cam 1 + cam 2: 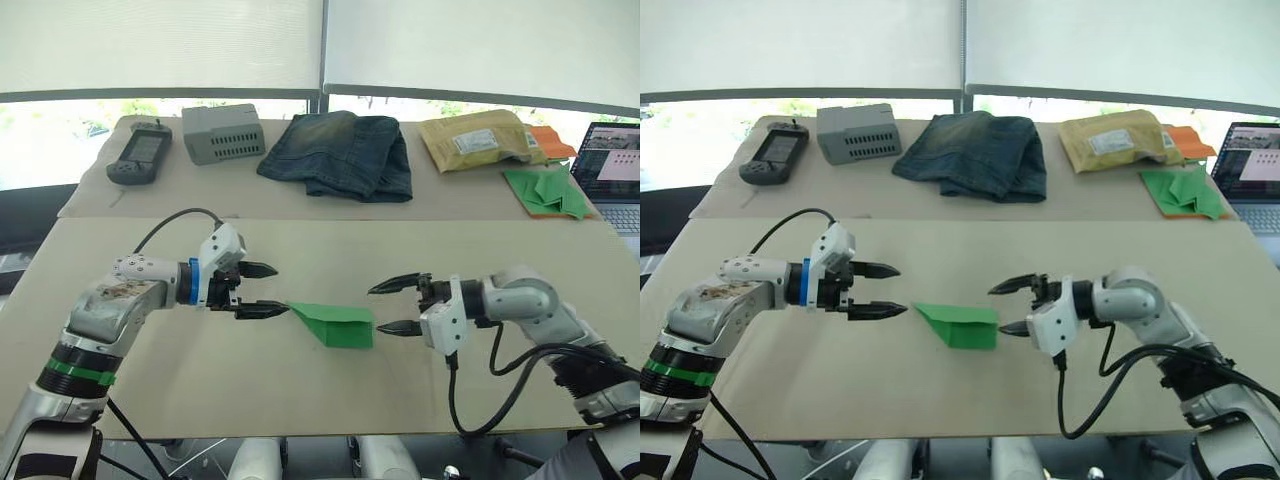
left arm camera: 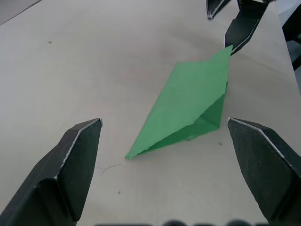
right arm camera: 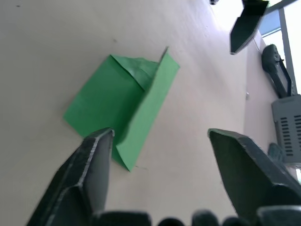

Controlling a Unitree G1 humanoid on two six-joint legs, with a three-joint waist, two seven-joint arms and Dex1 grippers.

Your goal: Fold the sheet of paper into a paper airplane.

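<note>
The bright green sheet of paper (image 1: 335, 325) lies on the near table, folded into a small pointed wedge like a paper airplane, with its tip toward my left arm. One flap stands up along a crease (image 3: 150, 99). My left gripper (image 1: 278, 290) is open just off the pointed tip, and its lower finger almost touches the tip. At the wedge's blunt end my right gripper (image 1: 377, 308) is open too, with its lower fingertip at the paper's edge. Neither gripper holds anything.
On the far table sit a handheld controller (image 1: 140, 152), a grey box (image 1: 222, 132), folded jeans (image 1: 340, 150), a yellow-brown padded envelope (image 1: 475, 140), a heap of green paper pieces (image 1: 545, 190) and a laptop (image 1: 610, 165). Cables trail from both wrists.
</note>
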